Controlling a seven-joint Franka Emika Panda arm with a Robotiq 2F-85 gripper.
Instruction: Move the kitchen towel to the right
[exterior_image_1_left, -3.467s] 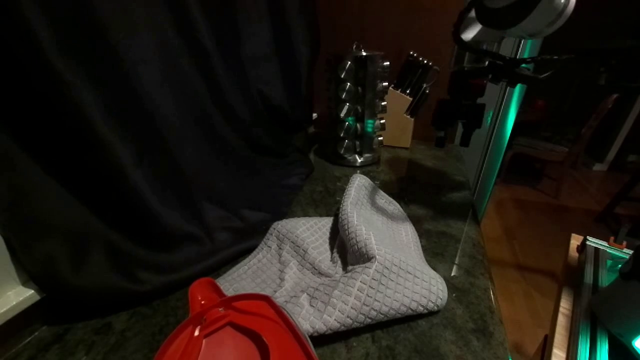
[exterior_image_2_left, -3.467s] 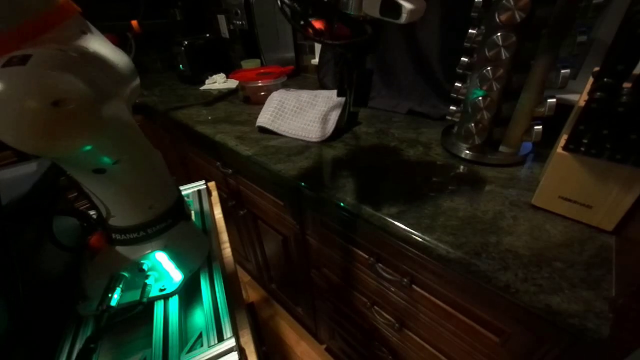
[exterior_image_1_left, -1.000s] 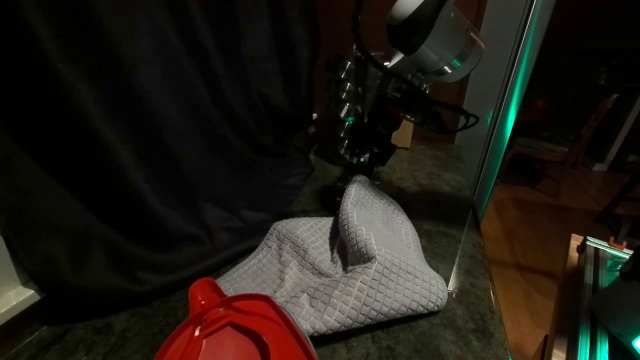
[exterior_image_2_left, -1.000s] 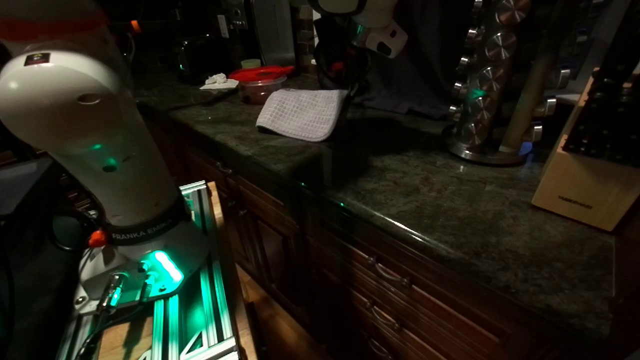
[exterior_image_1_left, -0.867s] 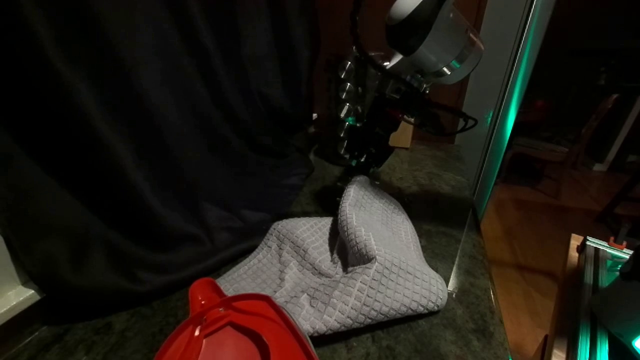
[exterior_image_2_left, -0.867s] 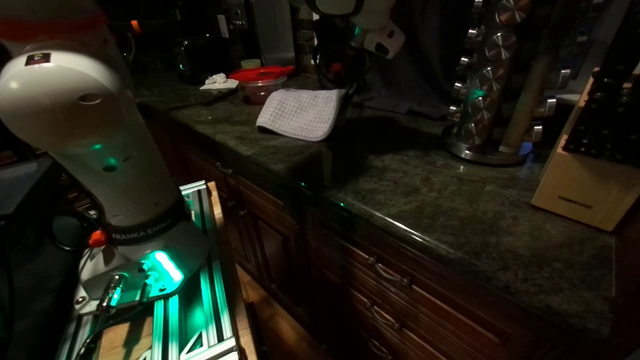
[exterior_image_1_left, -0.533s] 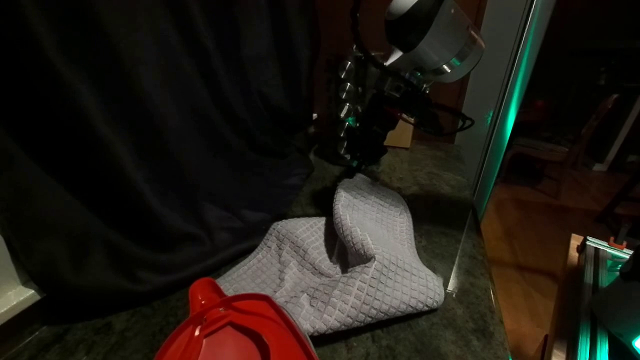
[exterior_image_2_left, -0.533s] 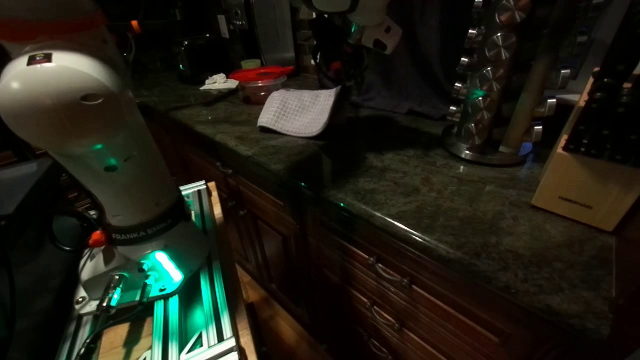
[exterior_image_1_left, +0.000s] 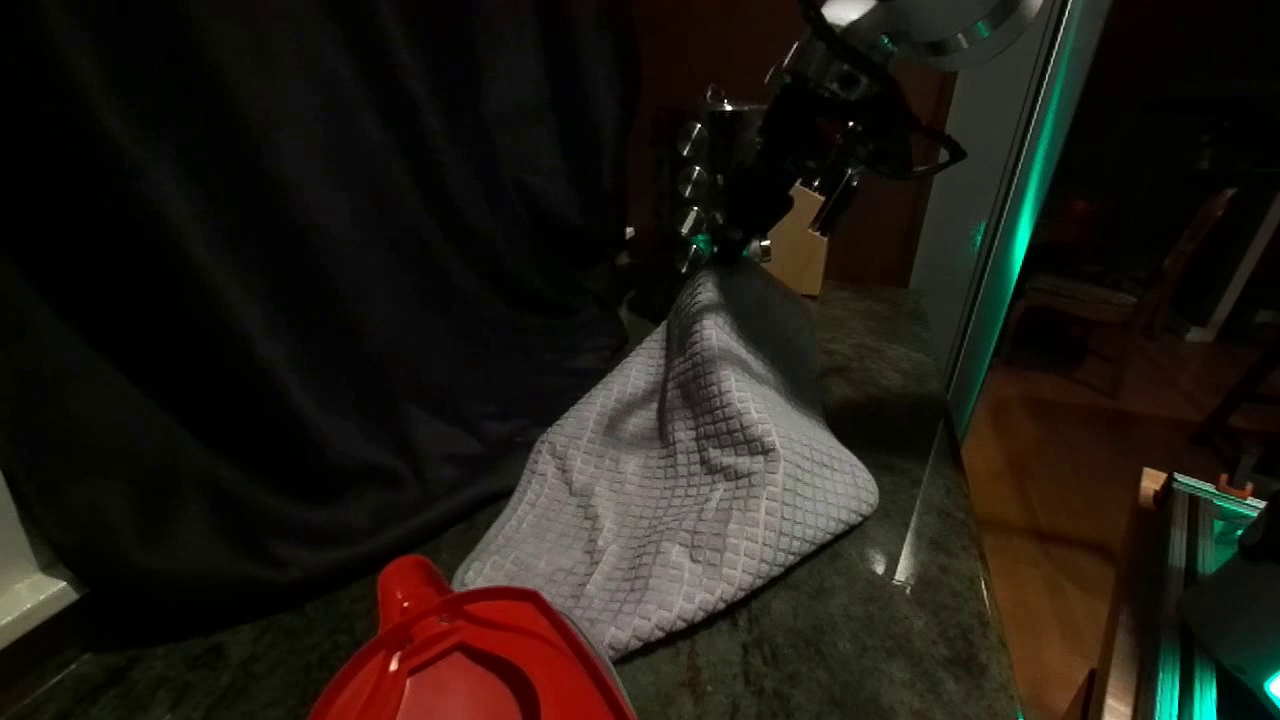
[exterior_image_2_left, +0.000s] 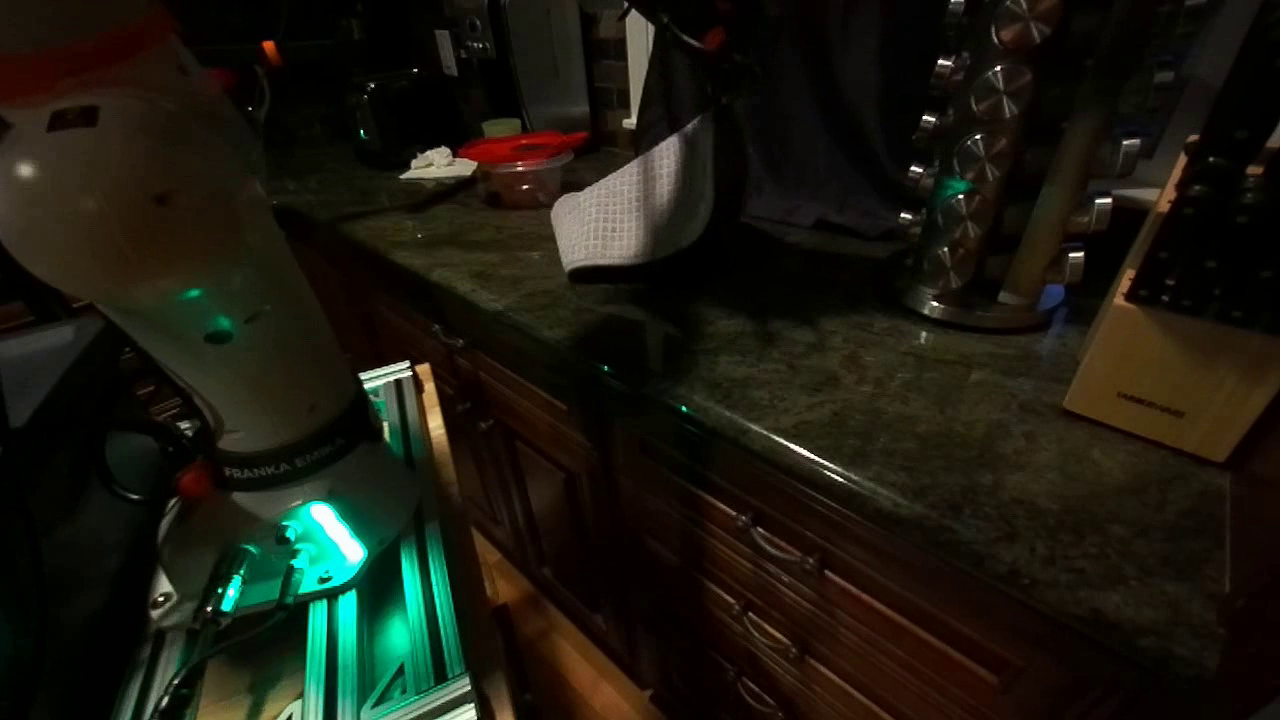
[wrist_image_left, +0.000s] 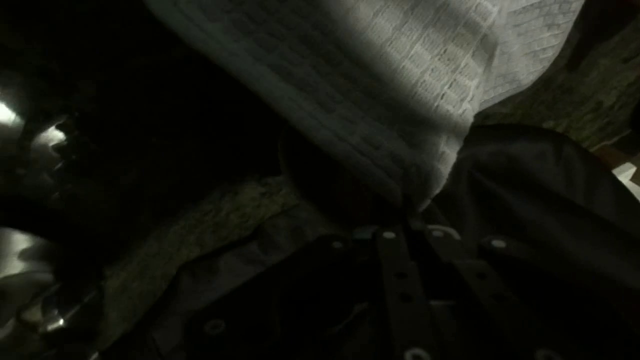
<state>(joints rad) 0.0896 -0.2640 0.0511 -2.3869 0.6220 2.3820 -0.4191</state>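
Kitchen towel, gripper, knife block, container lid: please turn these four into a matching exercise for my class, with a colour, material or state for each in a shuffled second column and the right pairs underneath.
Column one
1. Kitchen towel
2. Gripper
3. Knife block
4. Container lid

Column two
A. Pale wood
B. Grey, peaked at one end
C. Red
D. Closed, pinching item 1

Right pairs: 1-B, 2-D, 3-A, 4-C

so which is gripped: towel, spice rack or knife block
The kitchen towel, its raised peak pinched in the gripper; the spice rack and knife block stand ungripped.
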